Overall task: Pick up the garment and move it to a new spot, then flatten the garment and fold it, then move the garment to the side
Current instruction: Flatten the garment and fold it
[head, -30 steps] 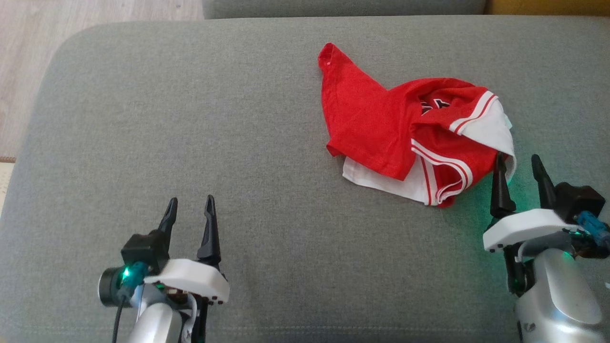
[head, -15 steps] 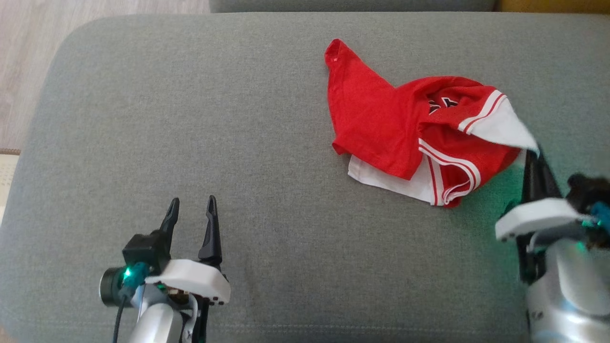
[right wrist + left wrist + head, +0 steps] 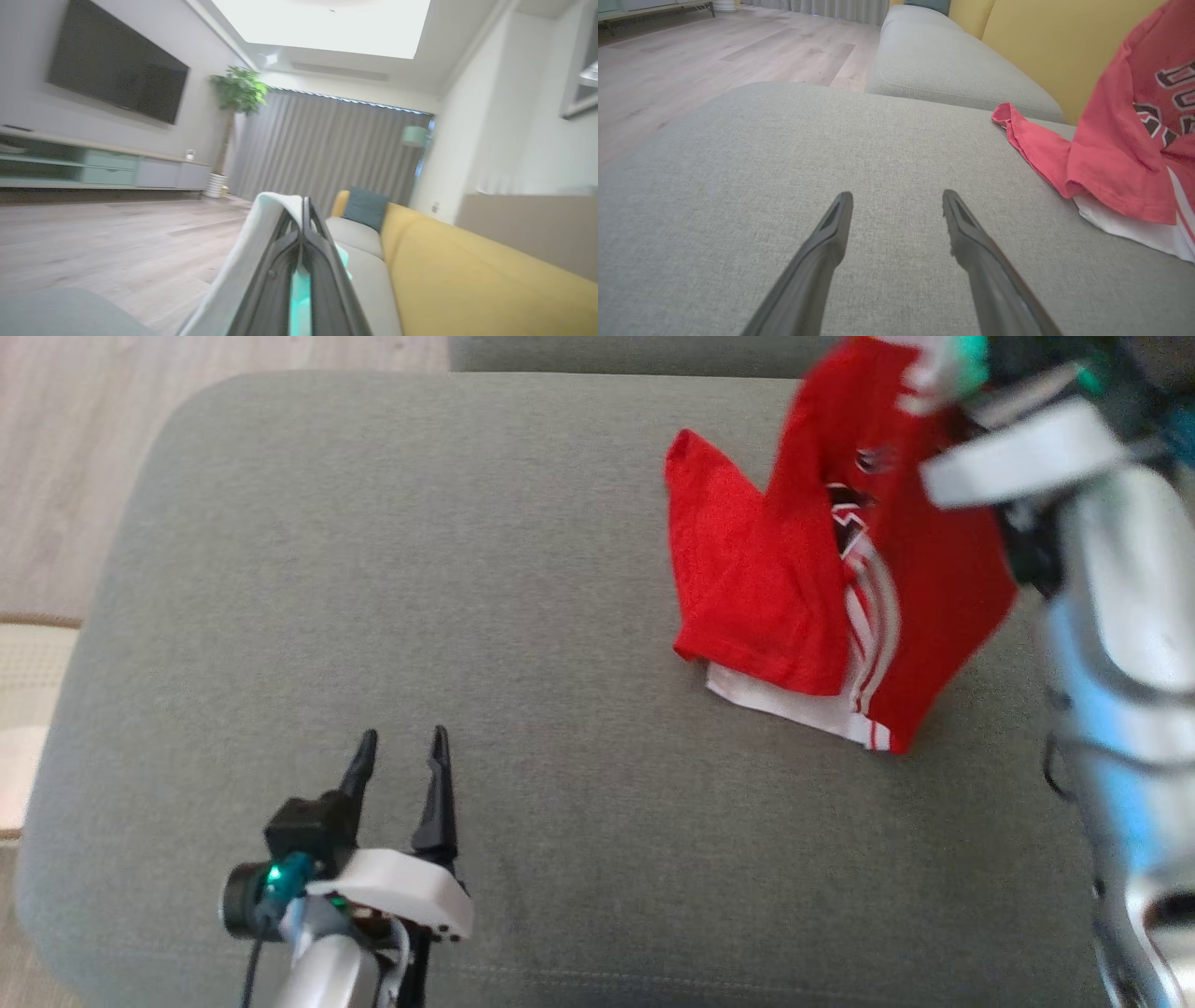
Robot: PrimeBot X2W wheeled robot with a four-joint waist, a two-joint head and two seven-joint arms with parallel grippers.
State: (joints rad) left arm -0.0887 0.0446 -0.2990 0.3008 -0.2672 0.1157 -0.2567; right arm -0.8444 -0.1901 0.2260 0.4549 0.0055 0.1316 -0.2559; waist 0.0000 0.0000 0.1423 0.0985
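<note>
Red jersey point(image 3: 775, 588): far right of grey sofa cushion point(image 3: 373, 569), upper edge raised, lower folds resting on it | right gripper point(image 3: 304, 205): pressed together, pinching its white edge | left gripper point(image 3: 400, 747): spread, near left, apart from the cloth | technique: raise until the hem clears the cushion, then carry.

My left gripper point(image 3: 403, 735) sits low at my lower left, its two dark fingers point(image 3: 831, 242) spread wide apart and pointing forward, on a pale forearm point(image 3: 317, 980) that comes up from the bottom edge. My right gripper point(image 3: 304, 207) is high at my far right, blurred in the head view, fingers pressed together along their length with a fold of the garment point(image 3: 747, 569) pinched between them. Its silver forearm point(image 3: 1120, 616) runs steeply up my right side.
</note>
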